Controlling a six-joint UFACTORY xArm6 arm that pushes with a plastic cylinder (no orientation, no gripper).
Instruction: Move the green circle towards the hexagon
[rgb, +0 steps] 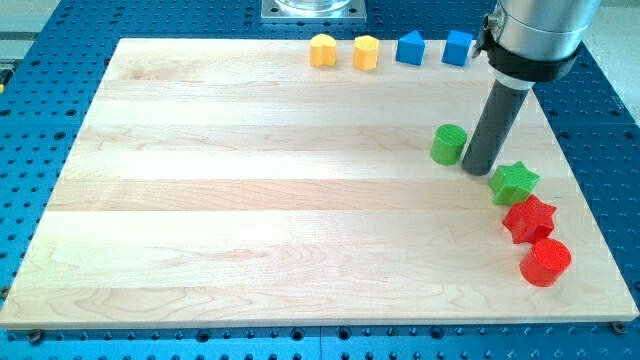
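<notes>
The wooden desk (250, 200) lay bare across its middle and left, and my tip (477, 168), a plain rod with no fingers to spread or pinch, stood just right of the green circle (449, 144), the green star (514, 181) close by on its near right. An off-centre shove, I judged, could roll the circle wide of the yellow hexagon (366, 52) at the far edge. The yellow heart-like block (322, 50), two blue blocks (411, 48), red star (528, 218) and red cylinder (545, 262) stood aside.

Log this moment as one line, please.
my tip: right of green circle | yellow hexagon: top edge | push: pending
</notes>
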